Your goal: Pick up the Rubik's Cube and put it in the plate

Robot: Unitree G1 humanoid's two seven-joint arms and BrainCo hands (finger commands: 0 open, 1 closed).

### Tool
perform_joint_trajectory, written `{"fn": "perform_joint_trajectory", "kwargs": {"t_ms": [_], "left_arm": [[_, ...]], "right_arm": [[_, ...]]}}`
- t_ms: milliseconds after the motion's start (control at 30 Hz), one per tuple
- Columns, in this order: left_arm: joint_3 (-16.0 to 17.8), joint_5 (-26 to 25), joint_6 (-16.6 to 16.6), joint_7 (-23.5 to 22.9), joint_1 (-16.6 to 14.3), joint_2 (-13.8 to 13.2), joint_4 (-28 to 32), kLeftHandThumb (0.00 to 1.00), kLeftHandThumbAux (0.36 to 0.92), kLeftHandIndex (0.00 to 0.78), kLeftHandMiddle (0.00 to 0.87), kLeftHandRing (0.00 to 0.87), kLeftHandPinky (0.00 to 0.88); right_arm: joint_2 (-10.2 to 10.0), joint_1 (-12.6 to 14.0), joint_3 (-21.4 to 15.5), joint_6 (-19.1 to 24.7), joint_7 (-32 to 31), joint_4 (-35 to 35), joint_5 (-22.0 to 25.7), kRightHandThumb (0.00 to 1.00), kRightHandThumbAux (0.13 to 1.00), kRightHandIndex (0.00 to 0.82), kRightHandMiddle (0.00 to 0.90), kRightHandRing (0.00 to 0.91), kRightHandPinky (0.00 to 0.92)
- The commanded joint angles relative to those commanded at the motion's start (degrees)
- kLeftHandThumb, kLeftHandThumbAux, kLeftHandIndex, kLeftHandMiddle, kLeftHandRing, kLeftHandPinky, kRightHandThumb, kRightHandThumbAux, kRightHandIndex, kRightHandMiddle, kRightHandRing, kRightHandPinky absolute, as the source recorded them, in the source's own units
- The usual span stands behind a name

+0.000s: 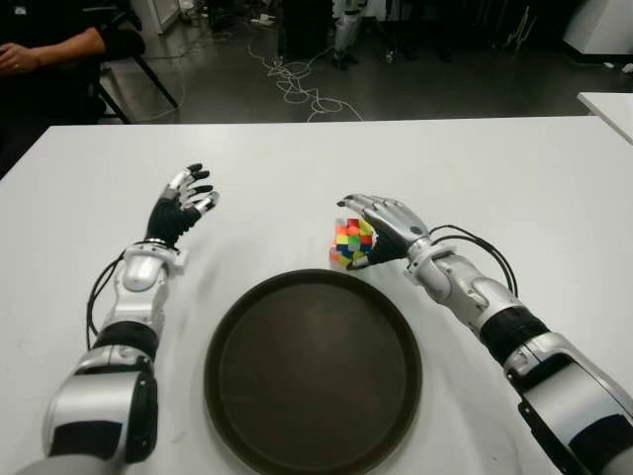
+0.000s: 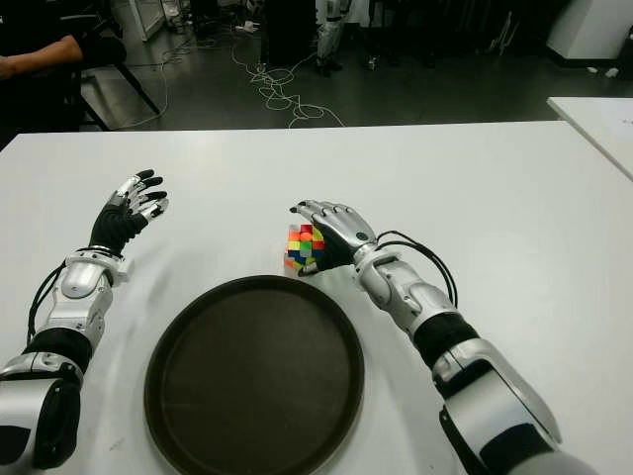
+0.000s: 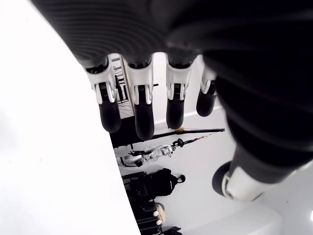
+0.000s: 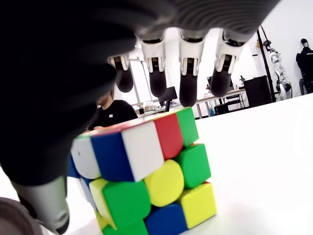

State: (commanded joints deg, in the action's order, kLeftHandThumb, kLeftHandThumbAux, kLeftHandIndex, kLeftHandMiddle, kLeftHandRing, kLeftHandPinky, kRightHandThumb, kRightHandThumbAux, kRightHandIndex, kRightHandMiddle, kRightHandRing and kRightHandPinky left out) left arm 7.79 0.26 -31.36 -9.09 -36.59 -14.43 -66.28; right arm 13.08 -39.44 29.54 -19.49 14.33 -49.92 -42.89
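The Rubik's Cube [image 1: 352,243] stands on the white table [image 1: 495,168], just beyond the far rim of the dark round plate [image 1: 226,327]. My right hand [image 1: 368,226] cups it from the right side. In the right wrist view its fingers [image 4: 188,88] stretch over the cube [image 4: 146,176] with a gap above the top face, and the thumb sits beside one side; the hand is open, not closed on the cube. My left hand [image 1: 188,203] shows to the left of the plate, fingers [image 3: 142,112] spread and holding nothing. Nothing lies in the plate.
A seated person's arm [image 1: 45,49] shows at the far left, beyond the table edge. Cables [image 1: 297,84] lie on the floor behind the table. The corner of a second white table [image 1: 608,104] is at the far right.
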Motion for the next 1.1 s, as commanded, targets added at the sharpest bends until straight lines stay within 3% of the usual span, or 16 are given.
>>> {"fn": "perform_joint_trajectory", "kwargs": {"t_ms": [233,500,633,1100], "left_arm": [[0.2,-0.4,0.2,-0.6,-0.2,0.1,0.1,0.231,0.690,0.084,0.157,0.161,0.187],[0.3,-0.5,0.5,-0.6,-0.4,0.2,-0.1,0.234,0.670,0.093,0.159,0.168,0.206],[0.3,-0.5,0.2,-0.7,-0.3,0.2,0.0,0.240,0.669,0.094,0.162,0.173,0.214],[0.3,-0.5,0.0,-1.0,-0.3,0.2,0.0,0.253,0.702,0.092,0.150,0.160,0.210]], "right_arm": [[-0.2,-0.5,0.4,0.3,0.7,-1.0,-0.4,0.000,0.732,0.095,0.127,0.146,0.153],[-0.4,-0.4,0.1,-0.4,1.2,-1.3,0.3,0.000,0.745,0.102,0.137,0.168,0.200],[-0.6,-0.4,0.1,-0.5,0.4,-1.4,0.5,0.000,0.741,0.096,0.130,0.161,0.181],[-0.7,-0.3,0.7,-1.9,-2.2,-2.0,1.1,0.000,0.735,0.097,0.130,0.156,0.186]]}}
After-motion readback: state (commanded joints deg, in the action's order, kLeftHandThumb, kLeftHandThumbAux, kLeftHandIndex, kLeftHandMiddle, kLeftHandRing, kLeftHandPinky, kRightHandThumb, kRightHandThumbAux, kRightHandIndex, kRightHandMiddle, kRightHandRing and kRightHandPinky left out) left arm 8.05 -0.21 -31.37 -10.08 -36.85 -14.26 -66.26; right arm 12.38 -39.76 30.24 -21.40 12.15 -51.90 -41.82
